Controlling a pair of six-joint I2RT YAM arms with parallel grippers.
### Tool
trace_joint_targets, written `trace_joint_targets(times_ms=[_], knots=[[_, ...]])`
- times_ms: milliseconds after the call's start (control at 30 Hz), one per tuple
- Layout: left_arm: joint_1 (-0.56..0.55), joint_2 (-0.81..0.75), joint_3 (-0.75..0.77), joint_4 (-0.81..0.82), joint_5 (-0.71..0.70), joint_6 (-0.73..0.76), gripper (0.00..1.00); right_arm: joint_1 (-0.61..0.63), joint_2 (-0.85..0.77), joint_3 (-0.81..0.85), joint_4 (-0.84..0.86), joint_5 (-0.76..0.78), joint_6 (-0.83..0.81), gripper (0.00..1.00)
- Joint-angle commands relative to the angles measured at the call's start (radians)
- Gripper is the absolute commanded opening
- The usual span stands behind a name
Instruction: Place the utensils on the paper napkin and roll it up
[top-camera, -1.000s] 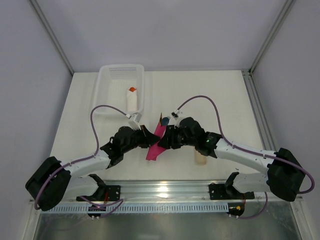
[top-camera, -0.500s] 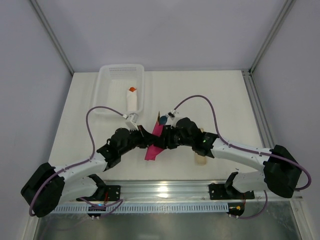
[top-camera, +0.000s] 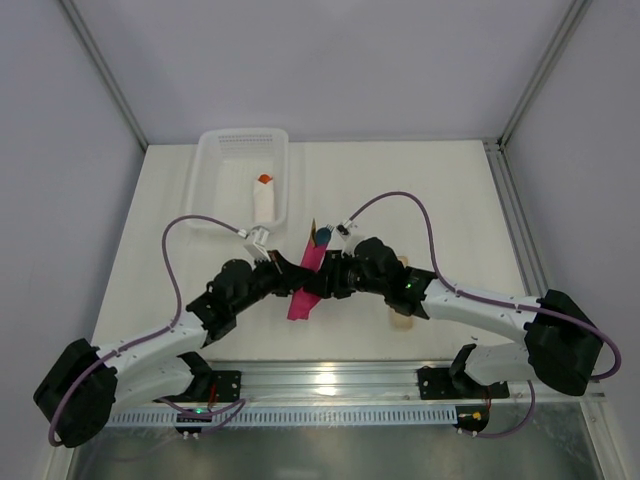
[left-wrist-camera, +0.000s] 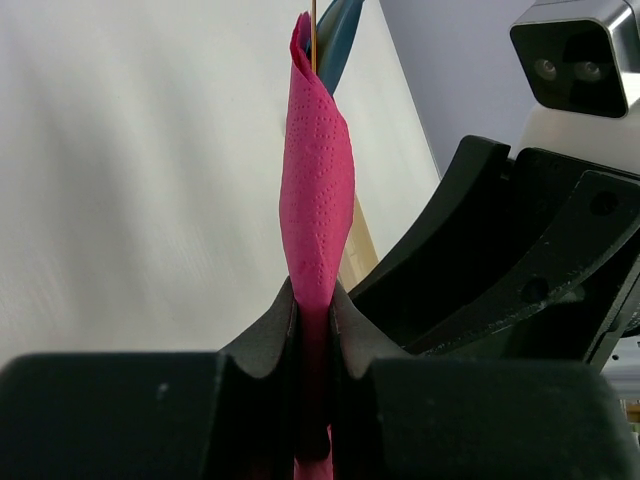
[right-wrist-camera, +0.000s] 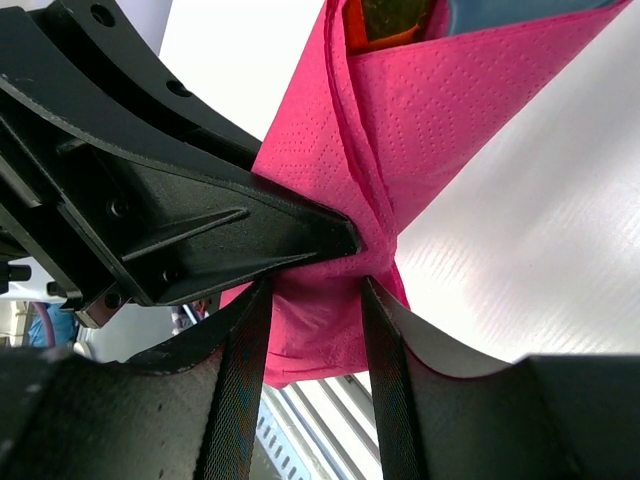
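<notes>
Shifted slightly left, my left end effector still pinches the napkin rolled around the utensils.

A matte white rectangular tabletop fills the middle of the top view under even, soft light. Plain pale grey-lilac walls close it in at the top and on both sides. Slim silver aluminium posts slant away from its far corners at upper left and upper right. Along the lower edge runs a silver aluminium rail carrying a bright glare. Below it lie a white slotted plastic strip and a brushed grey metal sheet.
</notes>
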Motion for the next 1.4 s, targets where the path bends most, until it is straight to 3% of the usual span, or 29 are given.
trace_joint_targets(times_ms=[0,633,1367], knots=[[-0.003,-0.040,0.001,0.097,0.001,-0.032,0.00,0.007,0.004,-0.010,0.107,-0.006,0.015,0.45],[-0.003,-0.126,-0.031,0.132,-0.013,-0.086,0.00,0.007,0.033,-0.059,0.295,-0.098,0.061,0.47],[-0.003,-0.249,-0.037,0.066,-0.057,-0.095,0.00,0.050,0.038,-0.095,0.456,-0.174,0.102,0.45]])
